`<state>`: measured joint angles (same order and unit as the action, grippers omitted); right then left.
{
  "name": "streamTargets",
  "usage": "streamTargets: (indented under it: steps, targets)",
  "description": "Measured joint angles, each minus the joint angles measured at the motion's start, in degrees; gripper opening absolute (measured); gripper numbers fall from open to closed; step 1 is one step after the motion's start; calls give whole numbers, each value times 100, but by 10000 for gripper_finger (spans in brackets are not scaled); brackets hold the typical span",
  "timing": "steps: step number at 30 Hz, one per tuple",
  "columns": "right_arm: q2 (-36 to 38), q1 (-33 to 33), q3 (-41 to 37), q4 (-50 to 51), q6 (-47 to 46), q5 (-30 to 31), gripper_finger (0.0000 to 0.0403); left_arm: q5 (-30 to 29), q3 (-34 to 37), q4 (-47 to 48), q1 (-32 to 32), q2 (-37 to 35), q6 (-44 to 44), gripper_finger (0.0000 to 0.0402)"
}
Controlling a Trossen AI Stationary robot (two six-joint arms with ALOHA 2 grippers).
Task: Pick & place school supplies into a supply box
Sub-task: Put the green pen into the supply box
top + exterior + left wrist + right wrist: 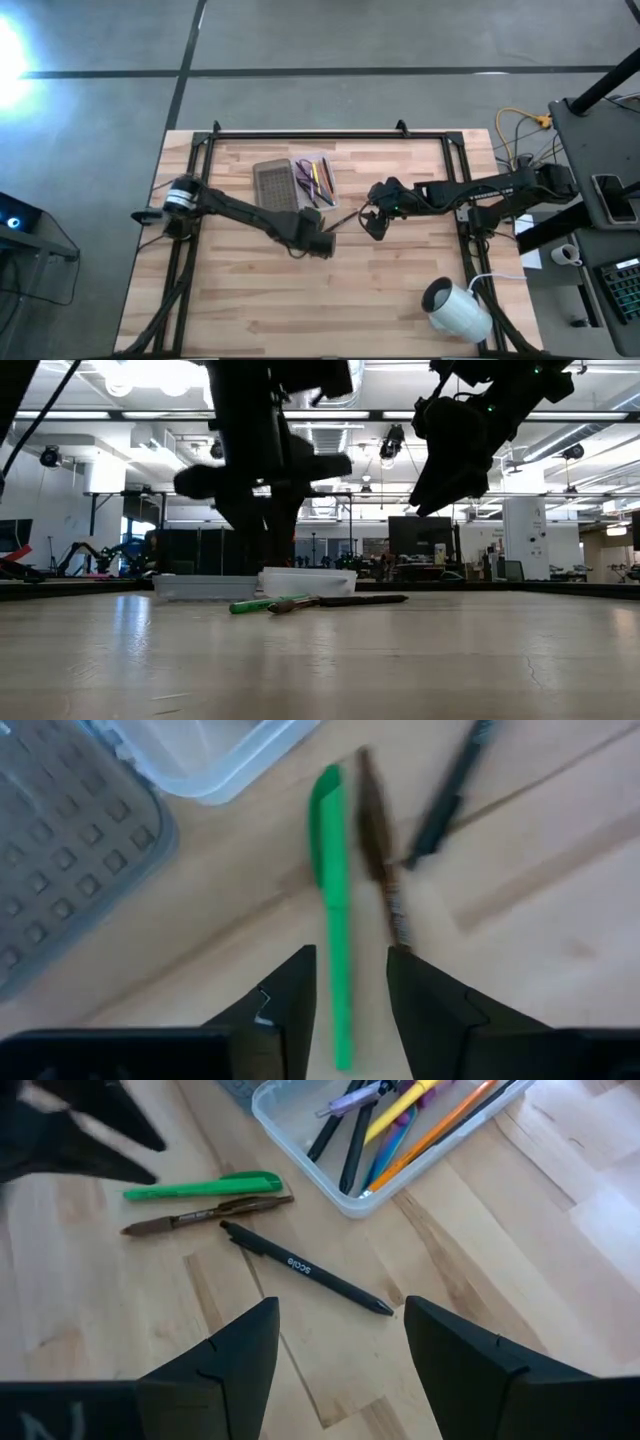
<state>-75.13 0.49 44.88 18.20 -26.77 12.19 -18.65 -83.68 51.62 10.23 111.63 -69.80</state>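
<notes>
Three pens lie loose on the wood beside the supply box: a green pen (335, 920), a brown pen (378, 840) and a black pen (305, 1270). The clear tray (300, 1155) holds several pens and pencils in yellow, orange and dark colours, with something purple among them. Its grey textured lid (60, 850) lies flat next to the tray. My left gripper (350, 960) is open, one finger on either side of the green pen's near end, touching nothing that I can see. My right gripper (340, 1310) is open and hangs well above the black pen.
A white hollow cylinder lies near the table's near right corner. The tray (315, 180) and lid (275, 187) sit toward the far edge at the middle. Both grippers (325, 243) (372, 225) are close together at the table's centre. Bare wood lies toward the near edge.
</notes>
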Motion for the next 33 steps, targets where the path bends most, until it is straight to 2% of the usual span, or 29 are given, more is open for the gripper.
streamTargets:
  steps: [3,5,14,33]
  targets:
    - [-4,0,0,0,29,-2,208,606,291,-266,-275,13,170,108]
    - [-4,0,0,0,38,-2,208,744,380,-331,-371,15,295,108]
    - [-4,0,-2,0,-3,-4,208,761,312,-641,-439,0,808,108]
    - [-4,0,-9,-3,-25,-9,208,747,796,-946,-578,115,827,104]
